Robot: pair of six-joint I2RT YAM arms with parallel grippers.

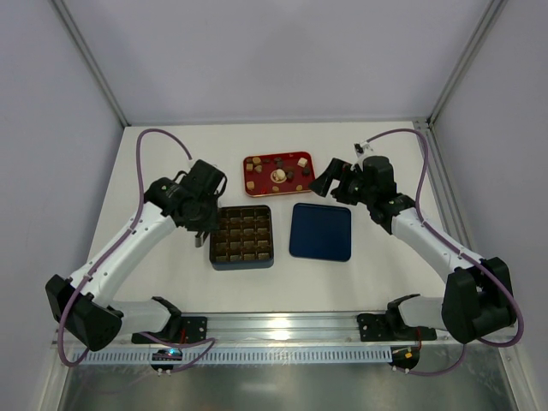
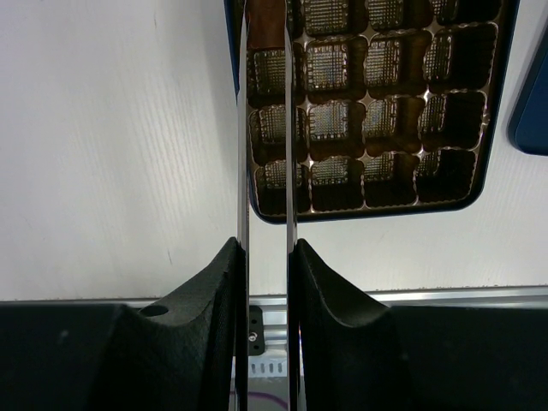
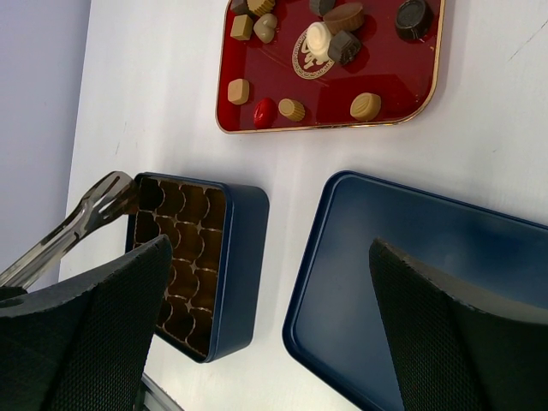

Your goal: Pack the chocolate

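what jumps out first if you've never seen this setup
The red tray at the back, dotted with brown, tan and cream chocolates, catches the eye first. In front of it sit the open gridded box and, on its right, the blue lid. The left gripper holds metal tongs over the box's left edge.

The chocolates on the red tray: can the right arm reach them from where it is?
Probably yes. The right gripper is open and sits just beside the red tray holding the chocolates, with nothing between them. The left gripper has its tongs away over the box edge.
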